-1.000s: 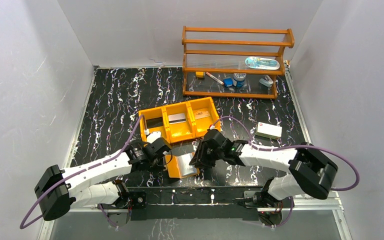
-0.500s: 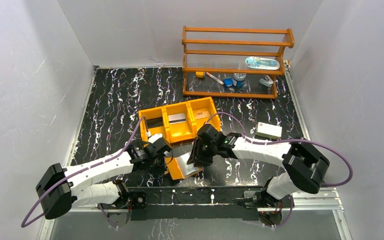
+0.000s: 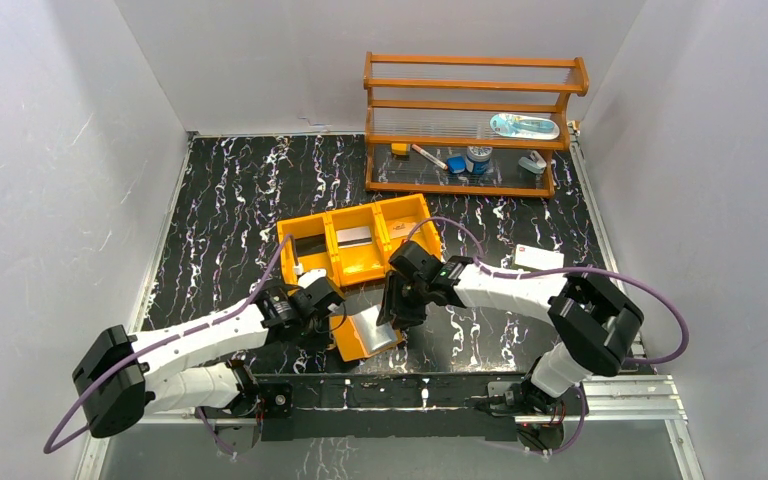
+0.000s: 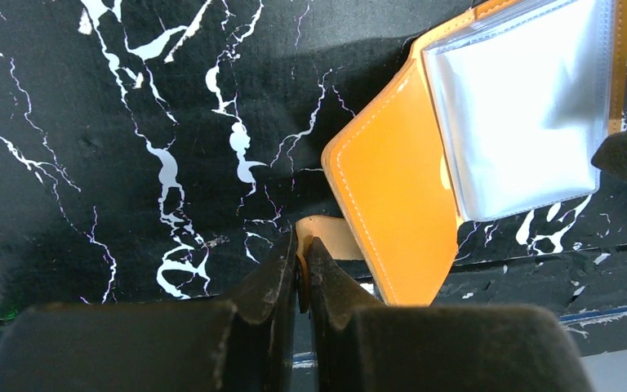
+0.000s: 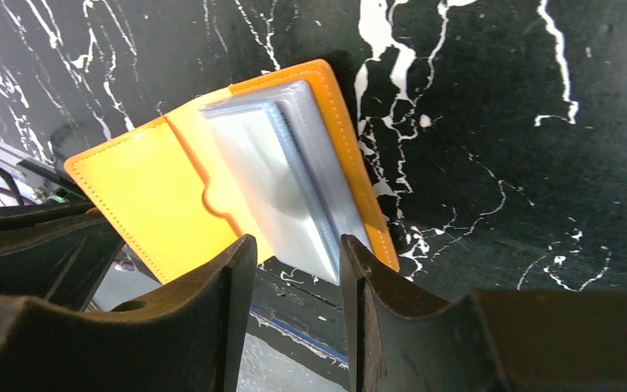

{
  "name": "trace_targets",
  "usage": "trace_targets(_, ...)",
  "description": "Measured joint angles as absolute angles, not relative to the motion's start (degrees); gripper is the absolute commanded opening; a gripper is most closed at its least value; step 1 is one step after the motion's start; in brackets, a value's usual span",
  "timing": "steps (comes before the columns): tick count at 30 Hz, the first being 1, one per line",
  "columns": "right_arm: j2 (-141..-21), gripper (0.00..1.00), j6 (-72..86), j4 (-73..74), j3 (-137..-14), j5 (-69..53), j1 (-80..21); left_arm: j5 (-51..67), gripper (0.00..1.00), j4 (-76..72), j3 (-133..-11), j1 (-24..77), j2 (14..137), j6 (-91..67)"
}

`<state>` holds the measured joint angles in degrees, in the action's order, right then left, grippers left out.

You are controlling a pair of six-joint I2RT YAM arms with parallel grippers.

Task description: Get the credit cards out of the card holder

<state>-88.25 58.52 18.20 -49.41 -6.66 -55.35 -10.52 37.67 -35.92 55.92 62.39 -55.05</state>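
Note:
The orange-tan card holder point(image 3: 365, 338) lies open near the table's front edge, pale blue-grey pockets point(image 5: 286, 175) facing up. My left gripper point(image 4: 302, 249) is shut on its snap tab point(image 4: 335, 237) at the holder's left side. My right gripper point(image 5: 298, 245) is open just above the near edge of the pockets, one finger on each side, holding nothing. It also shows in the top view point(image 3: 392, 315). Flat credit cards lie in the orange tray: a grey one with a dark stripe point(image 3: 353, 236) and a tan one point(image 3: 405, 229). I cannot tell whether the pockets hold cards.
The orange three-compartment tray point(image 3: 335, 262) stands just behind the holder. A white box with a red mark point(image 3: 538, 256) lies to the right, partly behind my right arm. A wooden rack point(image 3: 470, 120) with small items stands at the back right.
My right gripper has turned a little over the holder's pockets, its forearm swinging leftward. My left gripper has stayed shut on the tab.

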Motion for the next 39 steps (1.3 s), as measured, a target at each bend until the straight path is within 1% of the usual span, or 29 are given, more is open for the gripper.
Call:
trace_targets(9, -88.5, 0.52, 58.1, 18.2, -49.9, -7.2, -55.4, -10.5, 0.0, 36.2, -35.9, 55.9, 63.7, -54.4)
trace_targets(13, -90.1, 0.51, 58.0, 18.3, -49.9, -7.7, -55.4, -10.5, 0.0, 36.2, -35.9, 55.9, 63.7, -54.2)
trace_targets(20, -91.1, 0.45, 57.1, 18.2, -50.3, -8.8, -55.3, -10.5, 0.0, 36.2, -35.9, 55.9, 63.7, -54.0)
trace_targets(29, -90.1, 0.46, 56.7, 17.4, -50.4, -11.7, -55.2, -10.5, 0.0, 36.2, -35.9, 55.9, 64.5, -54.0)
trace_targets(35, -89.9, 0.45, 56.9, 13.2, -50.4, -16.1, -55.2, -10.5, 0.0, 36.2, -35.9, 55.9, 64.5, -54.0)
trace_targets(37, -89.9, 0.45, 58.0, 9.0, -50.3, -19.2, -55.3, -10.5, 0.0, 35.9, -35.9, 55.9, 64.6, -54.0)
trace_targets(39, -89.9, 0.47, 58.8, 4.8, -50.3, -21.8, -55.4, -10.4, 0.0, 34.9, -35.8, 55.8, 64.6, -54.1)
